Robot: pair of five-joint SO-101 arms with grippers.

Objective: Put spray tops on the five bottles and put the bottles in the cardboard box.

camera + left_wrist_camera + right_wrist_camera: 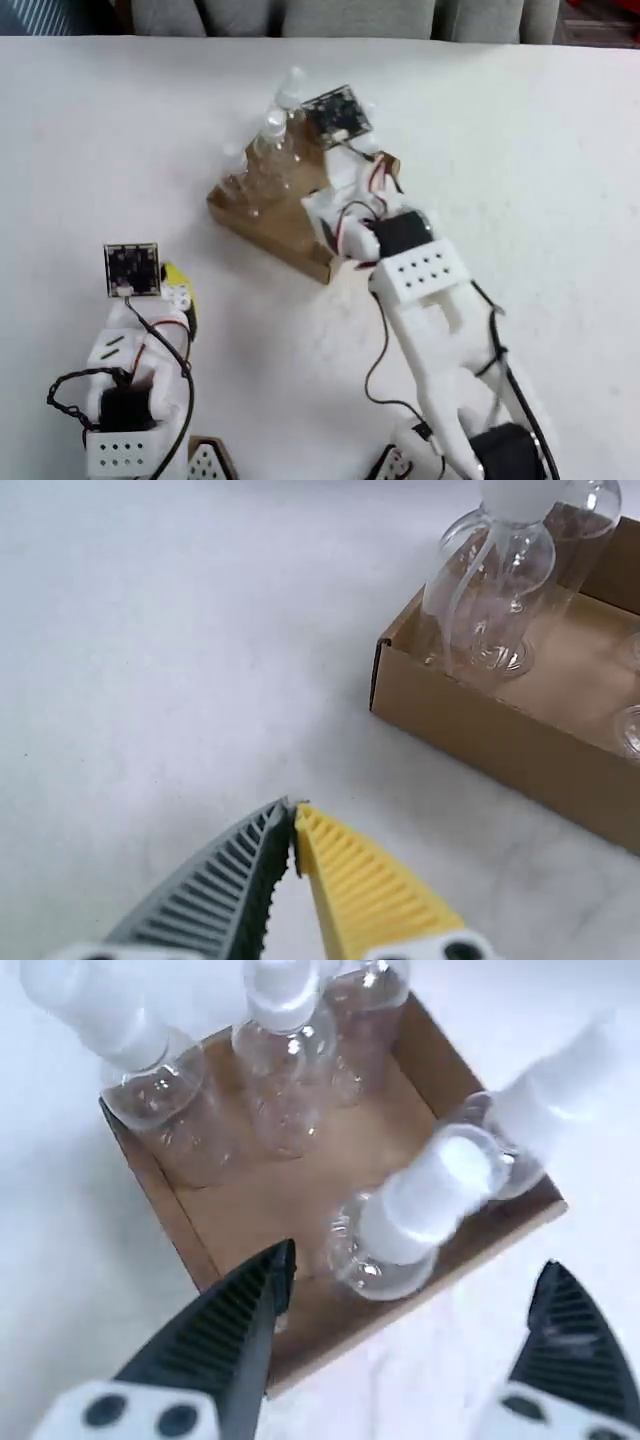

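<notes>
The cardboard box (300,240) sits mid-table with several clear bottles (262,160) standing in it, each capped by a white spray top (280,990). My right gripper (415,1285) hangs open above the box's corner. Its black fingers (250,1310) straddle one tilted bottle (400,1230) without touching it. A further bottle (530,1120) stands by the box wall (160,1190). Down at the table's front left, my left gripper (293,815) rests shut and holds nothing, its grey and yellow fingertips together over bare table. From there the box (480,730) and two bottles (490,590) lie ahead.
White tabletop (520,150) surrounds the box on all sides. The right arm's body (430,300) stretches from the front edge to the box. Grey chair backs (300,15) line the far side of the table.
</notes>
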